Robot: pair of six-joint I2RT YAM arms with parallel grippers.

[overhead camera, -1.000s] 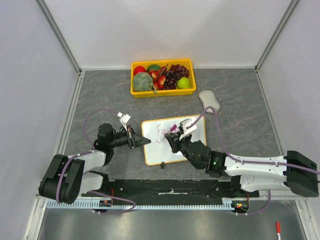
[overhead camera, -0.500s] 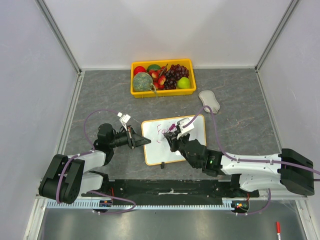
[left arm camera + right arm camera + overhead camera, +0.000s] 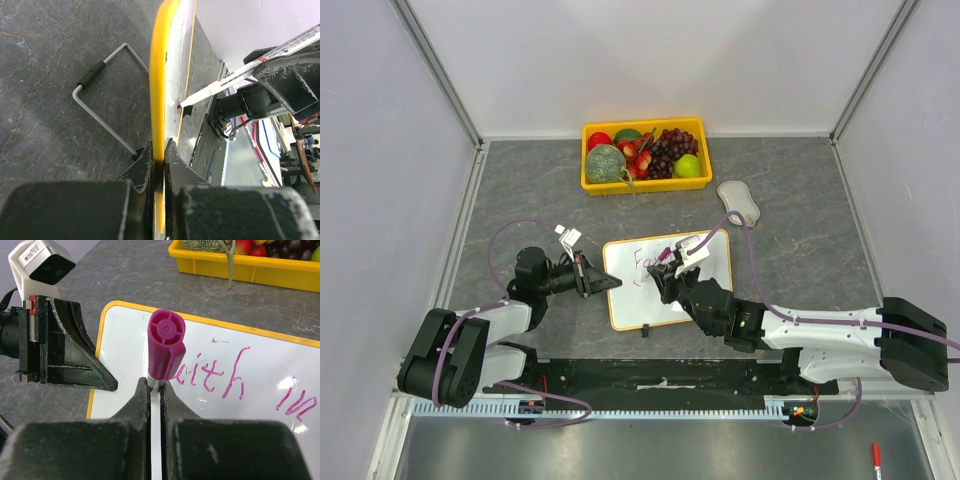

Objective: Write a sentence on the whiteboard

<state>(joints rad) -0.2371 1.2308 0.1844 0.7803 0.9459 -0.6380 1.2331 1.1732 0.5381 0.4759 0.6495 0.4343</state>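
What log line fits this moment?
left gripper clamps whiteboard edge | right gripper holds marker, tip at surface | sentence: two pink words showing

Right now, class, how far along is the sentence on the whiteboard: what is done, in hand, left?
Done: the sentence reads roughly "Faith in" in pink on the whiteboard. In hand: the left gripper clamps its yellow edge; the right gripper holds the magenta marker, tip at the board. Left: any further words; bare white remains below.

Whiteboard (image 3: 632, 298): white, yellow-orange rim, rounded corners; stands propped up, centre of frame, slightly skewed. Sentence (image 3: 220, 381): pink handwriting, incomplete, "aith in" legible.
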